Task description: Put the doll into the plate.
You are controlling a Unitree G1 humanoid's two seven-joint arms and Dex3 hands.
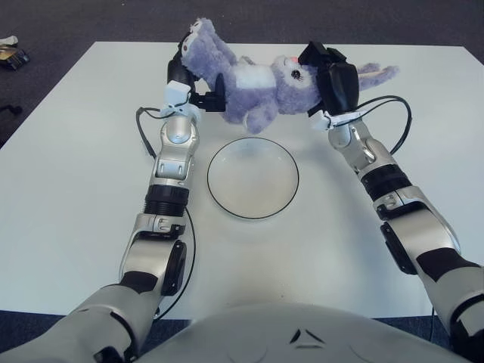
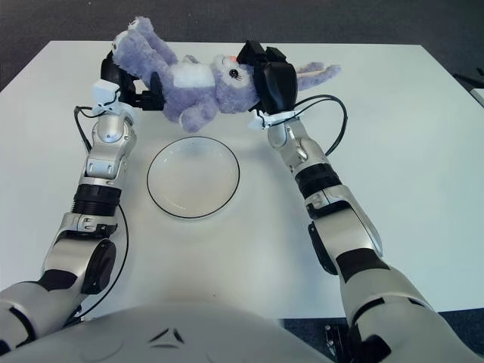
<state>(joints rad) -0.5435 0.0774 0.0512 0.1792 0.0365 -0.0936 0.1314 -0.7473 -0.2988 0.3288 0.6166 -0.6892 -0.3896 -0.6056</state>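
While doll [image 1: 257, 87] hangs beyond plate [image 1: 252, 178], left hand [image 1: 189, 79] and right hand [image 1: 333, 79] grasp its ends.

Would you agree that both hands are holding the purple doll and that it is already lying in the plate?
Not quite: both the left hand and right hand do hold the purple doll, but the left eye view shows it held beyond the plate, which holds nothing yet.
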